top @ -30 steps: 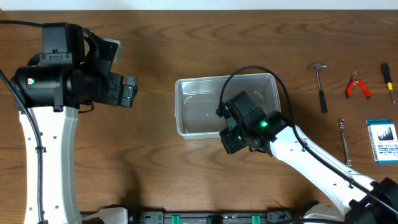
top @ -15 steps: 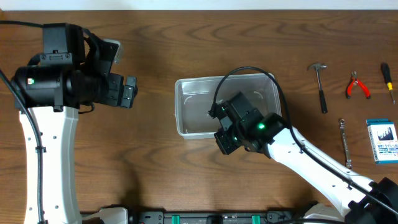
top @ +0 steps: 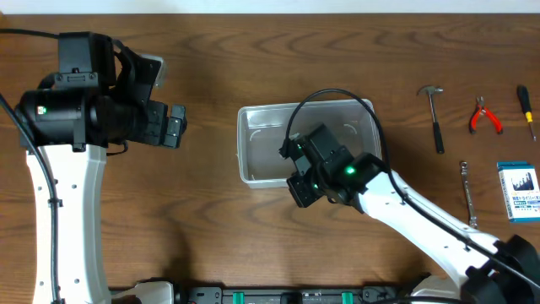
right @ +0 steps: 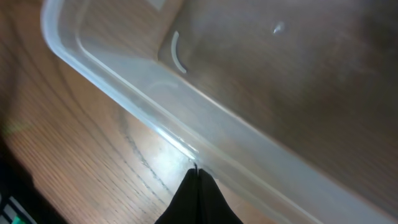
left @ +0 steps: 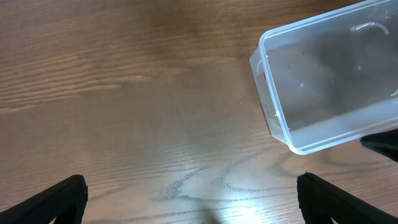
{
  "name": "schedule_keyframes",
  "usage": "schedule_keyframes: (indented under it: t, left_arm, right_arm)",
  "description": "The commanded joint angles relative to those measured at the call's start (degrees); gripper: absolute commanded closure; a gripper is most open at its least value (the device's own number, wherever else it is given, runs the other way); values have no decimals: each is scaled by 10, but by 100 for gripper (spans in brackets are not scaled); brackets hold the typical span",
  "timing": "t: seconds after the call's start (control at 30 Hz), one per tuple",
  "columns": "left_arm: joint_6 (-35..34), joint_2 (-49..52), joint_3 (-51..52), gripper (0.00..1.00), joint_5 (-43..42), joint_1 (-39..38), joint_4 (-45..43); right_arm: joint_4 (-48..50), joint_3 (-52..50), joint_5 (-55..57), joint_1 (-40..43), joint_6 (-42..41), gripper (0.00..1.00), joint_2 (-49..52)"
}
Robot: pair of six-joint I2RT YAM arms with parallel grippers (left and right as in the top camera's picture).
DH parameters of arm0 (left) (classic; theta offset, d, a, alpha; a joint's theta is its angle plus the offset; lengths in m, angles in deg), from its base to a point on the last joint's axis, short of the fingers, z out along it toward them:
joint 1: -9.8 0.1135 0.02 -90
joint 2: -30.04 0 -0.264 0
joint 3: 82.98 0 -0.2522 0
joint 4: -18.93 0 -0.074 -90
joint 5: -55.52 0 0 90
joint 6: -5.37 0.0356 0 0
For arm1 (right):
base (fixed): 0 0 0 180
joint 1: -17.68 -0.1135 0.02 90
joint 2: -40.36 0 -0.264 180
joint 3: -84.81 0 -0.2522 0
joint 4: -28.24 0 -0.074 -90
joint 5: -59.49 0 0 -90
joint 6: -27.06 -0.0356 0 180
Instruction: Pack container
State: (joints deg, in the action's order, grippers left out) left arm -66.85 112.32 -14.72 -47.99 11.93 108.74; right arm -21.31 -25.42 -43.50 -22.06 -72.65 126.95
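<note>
Right gripper (right: 196, 177) is pinching its fingers fully together, the tip touching the outside of the container's (top: 253, 127) near long wall just below the rim. That clear container is sitting upright on the table (top: 211, 219). Left gripper (top: 176, 127) is hovering well left of the container, fingers spread wide. Hammer (top: 434, 116), pliers (top: 484, 116), screwdriver (top: 526, 108) and box (top: 517, 191) are lying well right of the container.

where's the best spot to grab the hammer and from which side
Probably mid-handle on the hammer, from straight above, closing across its width. It lies flat, its slim handle running near to far, head at the far end, with bare table either side.
</note>
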Motion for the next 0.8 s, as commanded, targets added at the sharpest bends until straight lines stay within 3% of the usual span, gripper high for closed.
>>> schedule_keyframes:
  t: [0.0,0.77]
  left_arm:
    - [-10,-3,-3,2,1,-2,2]
    - [-10,-3,-3,2,1,-2,2]
  right_arm:
    - [0,-2,-10,-9,10,99,16]
    - [17,6,19,-9,17,98,16]
